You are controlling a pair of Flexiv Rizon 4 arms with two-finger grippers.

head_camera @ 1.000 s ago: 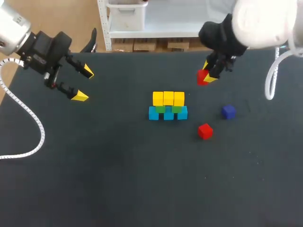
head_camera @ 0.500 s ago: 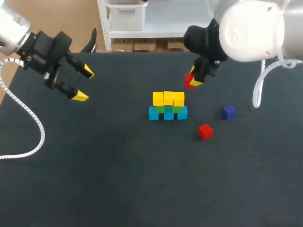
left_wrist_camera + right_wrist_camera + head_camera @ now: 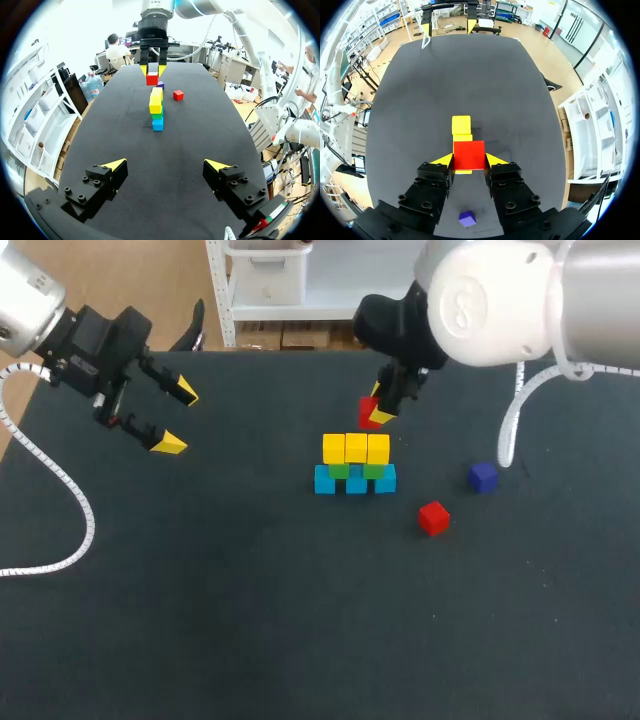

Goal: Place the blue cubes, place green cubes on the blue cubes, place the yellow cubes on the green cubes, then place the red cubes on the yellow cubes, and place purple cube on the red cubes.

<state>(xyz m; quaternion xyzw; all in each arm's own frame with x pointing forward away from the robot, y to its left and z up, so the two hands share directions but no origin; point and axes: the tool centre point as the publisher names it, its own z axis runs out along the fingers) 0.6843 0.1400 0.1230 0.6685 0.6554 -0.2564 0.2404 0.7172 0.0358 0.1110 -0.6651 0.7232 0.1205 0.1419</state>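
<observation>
Head view gives us the dark table, and we place everything by the cube stack near its middle. Our right arm comes in from the right. The right gripper hangs close by the stack's far side, fingers drawn narrow and clamped on a red cube. In the right wrist view that cube sits between the two yellow tips and overlaps the stack's nearest yellow cube. Our left arm is well left of the stack, the left gripper spread wide. The stack has three blue cubes on the table, two green cubes on them and three yellow cubes on top. A purple cube lies right of the stack. A second red cube lies right and in front of the stack.
</observation>
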